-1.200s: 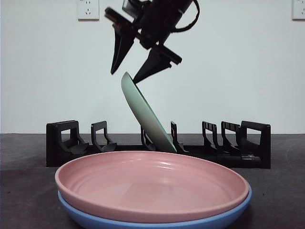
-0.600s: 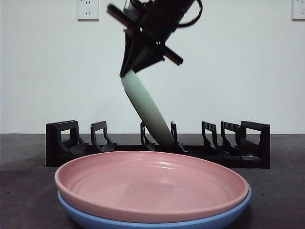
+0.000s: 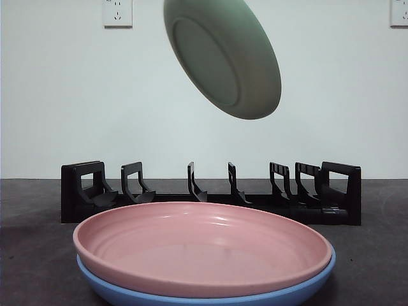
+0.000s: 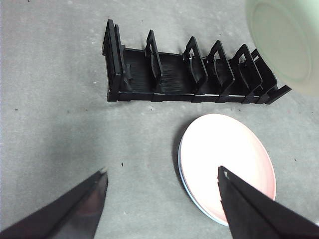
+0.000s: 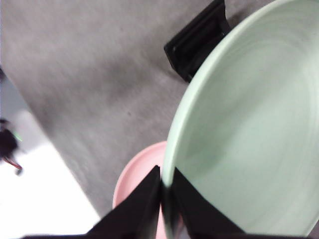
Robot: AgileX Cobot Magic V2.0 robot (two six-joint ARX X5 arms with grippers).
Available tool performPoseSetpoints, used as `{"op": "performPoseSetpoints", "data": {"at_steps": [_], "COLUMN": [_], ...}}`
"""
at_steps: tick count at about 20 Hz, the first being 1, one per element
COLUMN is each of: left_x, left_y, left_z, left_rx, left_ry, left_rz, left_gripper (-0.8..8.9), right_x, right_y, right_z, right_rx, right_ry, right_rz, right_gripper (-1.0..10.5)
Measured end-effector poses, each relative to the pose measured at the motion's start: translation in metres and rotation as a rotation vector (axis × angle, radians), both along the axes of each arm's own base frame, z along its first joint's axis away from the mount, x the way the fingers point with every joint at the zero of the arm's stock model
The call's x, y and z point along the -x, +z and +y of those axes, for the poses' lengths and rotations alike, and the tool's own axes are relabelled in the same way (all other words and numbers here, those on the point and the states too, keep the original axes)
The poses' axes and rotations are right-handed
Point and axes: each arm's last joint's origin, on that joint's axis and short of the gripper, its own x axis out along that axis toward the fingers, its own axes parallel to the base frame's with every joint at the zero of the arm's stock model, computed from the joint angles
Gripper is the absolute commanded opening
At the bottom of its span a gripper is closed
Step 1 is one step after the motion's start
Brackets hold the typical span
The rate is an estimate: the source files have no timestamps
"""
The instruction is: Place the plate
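Note:
A pale green plate (image 3: 223,60) hangs high above the black dish rack (image 3: 210,197), tilted, with its underside facing the front view. The arm holding it is out of that view. In the right wrist view my right gripper (image 5: 167,191) is shut on the green plate's (image 5: 249,124) rim, with the rack's end (image 5: 197,42) and the pink plate (image 5: 137,174) below. My left gripper (image 4: 163,172) is open and empty, high over the table. From there the rack (image 4: 189,74) shows with all slots empty and the green plate (image 4: 286,45) off its end.
A pink plate (image 3: 204,245) lies stacked on a blue plate (image 3: 127,290) in front of the rack, close to the front camera. In the left wrist view this stack (image 4: 227,159) sits on grey table beside the rack.
The right gripper closed on the rim of the green plate leaning in the rack's middle slot, then lifted it out. The plate has turned its underside to the front camera.

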Motion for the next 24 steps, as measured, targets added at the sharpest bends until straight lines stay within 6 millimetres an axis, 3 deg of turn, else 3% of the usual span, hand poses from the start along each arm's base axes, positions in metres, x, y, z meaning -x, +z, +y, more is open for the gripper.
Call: {"op": "performPoseSetpoints", "data": {"at_steps": [3, 6, 12, 16, 24], "left_x": [0.0, 0.0, 0.0, 0.0, 0.0], "left_y": [0.0, 0.0, 0.0, 0.0, -0.001], "left_z": [0.0, 0.0, 0.0, 0.0, 0.0], "left_rx": [-0.001, -0.004, -0.005, -0.009, -0.015], "left_ry": [-0.001, -0.003, -0.004, -0.004, -0.009], "left_rz": [-0.001, -0.002, -0.003, 0.002, -0.001], "left_gripper": [3.45, 3.45, 3.45, 3.45, 3.45], "right_x": [0.034, 0.07, 0.118, 0.126, 0.123], "right_y": [-0.026, -0.066, -0.124, -0.142, -0.185], "right_z": [0.02, 0.04, 0.057, 0.057, 0.078], "right_rx": [0.084, 0.231, 0.361, 0.393, 0.501], "right_ry": [0.089, 0.148, 0.135, 0.089, 0.104], "right_rz": [-0.04, -0.073, -0.173, -0.223, -0.187], "right_gripper": [0.1, 0.1, 0.1, 0.1, 0.1]}}
